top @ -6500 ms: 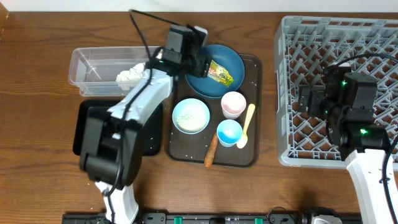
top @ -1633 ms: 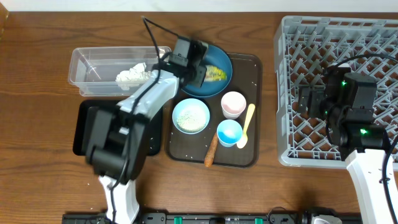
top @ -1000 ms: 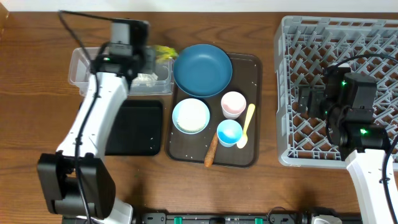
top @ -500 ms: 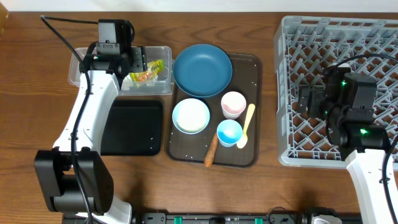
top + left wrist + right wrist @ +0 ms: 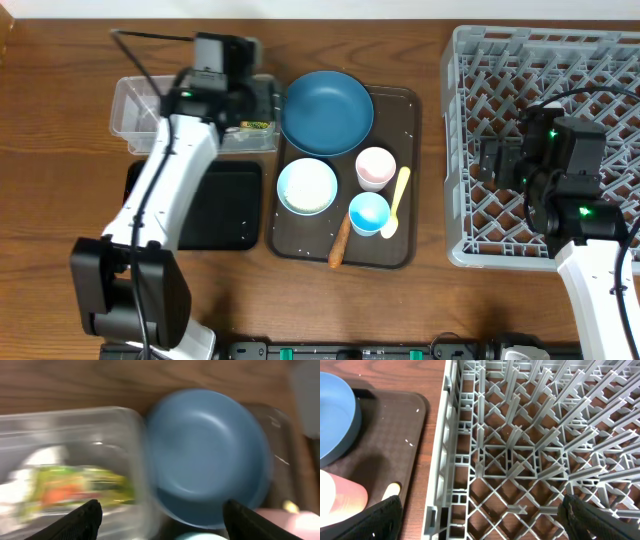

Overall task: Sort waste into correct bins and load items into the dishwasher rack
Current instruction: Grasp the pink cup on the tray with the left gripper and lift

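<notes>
Yellow-green snack wrapper [image 5: 80, 491] lies flat inside the clear tub [image 5: 30, 430]. Prob. v. light, crinkly, slick film, so pinch a crumpled edge, not the flat face. Left gripper [image 5: 165, 522] hangs over the tub's end nearest the dark-blue bowl [image 5: 210, 455], jaws spread, nothing held. The wrapper sits below, off to one finger's side. Right gripper [image 5: 487, 520] is wide open and empty over the dishwasher rack [image 5: 520, 435].

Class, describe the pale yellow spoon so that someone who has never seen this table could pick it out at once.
Find the dark brown tray mid-table, left of the big grey rack. Along its edge nearest the rack, beside the pink cup and the blue cup, lies a slim pale yellow spoon. Only it is long and yellow; the other long thing, a stick, is brown.
</notes>
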